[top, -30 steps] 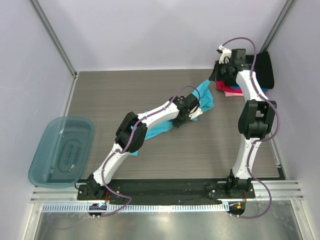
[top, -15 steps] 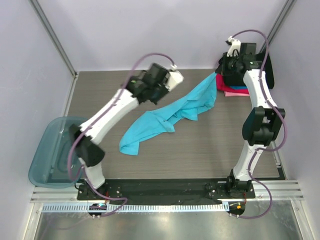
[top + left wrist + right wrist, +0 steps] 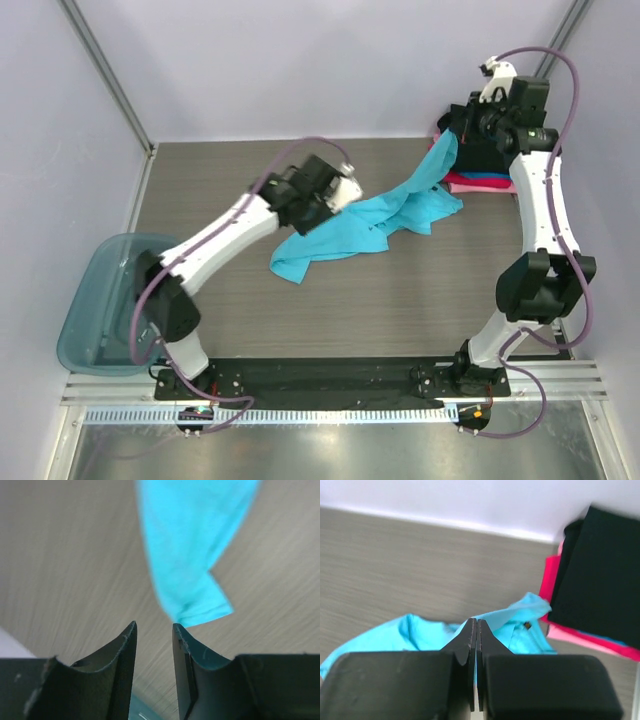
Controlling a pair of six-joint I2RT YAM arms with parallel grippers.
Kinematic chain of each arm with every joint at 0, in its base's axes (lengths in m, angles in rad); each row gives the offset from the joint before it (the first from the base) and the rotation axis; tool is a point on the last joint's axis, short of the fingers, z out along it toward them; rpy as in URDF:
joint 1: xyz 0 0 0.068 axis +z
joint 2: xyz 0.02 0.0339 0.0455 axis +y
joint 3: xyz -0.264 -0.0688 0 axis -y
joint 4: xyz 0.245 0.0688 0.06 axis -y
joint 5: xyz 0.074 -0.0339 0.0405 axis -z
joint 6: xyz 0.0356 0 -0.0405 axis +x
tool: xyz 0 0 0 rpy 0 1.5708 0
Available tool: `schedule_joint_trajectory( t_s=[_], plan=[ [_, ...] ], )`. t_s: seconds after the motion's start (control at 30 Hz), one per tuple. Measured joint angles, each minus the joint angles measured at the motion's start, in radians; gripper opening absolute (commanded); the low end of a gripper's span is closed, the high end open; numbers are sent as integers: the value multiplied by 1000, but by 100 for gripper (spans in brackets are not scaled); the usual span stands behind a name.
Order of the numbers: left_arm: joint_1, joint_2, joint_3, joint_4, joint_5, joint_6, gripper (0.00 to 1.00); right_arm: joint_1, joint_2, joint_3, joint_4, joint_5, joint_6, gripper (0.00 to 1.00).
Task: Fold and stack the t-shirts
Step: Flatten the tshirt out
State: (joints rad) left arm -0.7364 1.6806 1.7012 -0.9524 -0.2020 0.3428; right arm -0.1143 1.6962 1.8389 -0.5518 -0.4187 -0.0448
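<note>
Item: crumpled bright turquoise cloth t-shirt (image 3: 370, 225), not yet folded. One end is lifted at the far right, and the rest trails over the grey wood-grain table (image 3: 220, 180) toward the middle.
Right gripper (image 3: 476, 622): fingers are pressed together on a thin pinch of the turquoise cloth, held up beside the stack.
Left gripper (image 3: 153, 626): fingers are slightly apart with nothing between them, above the shirt's left part.
Stack: folded black t-shirt (image 3: 605, 575) on a folded pink-magenta t-shirt (image 3: 551, 582), in the far right corner.
Bin: translucent blue-grey plastic bin (image 3: 100, 260), well apart at the left.
Stage: we judge the shirt is being spread out, with no fold made.
Risk, slip: the shirt hangs from one thin pinch, so a pull could free it.
Risk, stack: the lifted end is close enough to drag across the stack and ruffle it.
Risk, left grasp: we fear the fingers closing on air or on bunched layers, which would leave the shirt twisted.
</note>
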Motion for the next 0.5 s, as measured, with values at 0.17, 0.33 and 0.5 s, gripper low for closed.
schedule_joint_trajectory(
  t_s=[0.17, 0.33, 0.5],
  plan=[
    [-159, 238, 67, 2, 20, -16, 38, 1, 76, -35, -11, 6, -8, 1],
    [-217, 450, 274, 10, 38, -50, 40, 0, 127, -35, -13, 13, -14, 1],
    [-224, 587, 419, 25, 38, -71, 43, -1, 128, -31, -11, 11, -15, 1]
  ],
)
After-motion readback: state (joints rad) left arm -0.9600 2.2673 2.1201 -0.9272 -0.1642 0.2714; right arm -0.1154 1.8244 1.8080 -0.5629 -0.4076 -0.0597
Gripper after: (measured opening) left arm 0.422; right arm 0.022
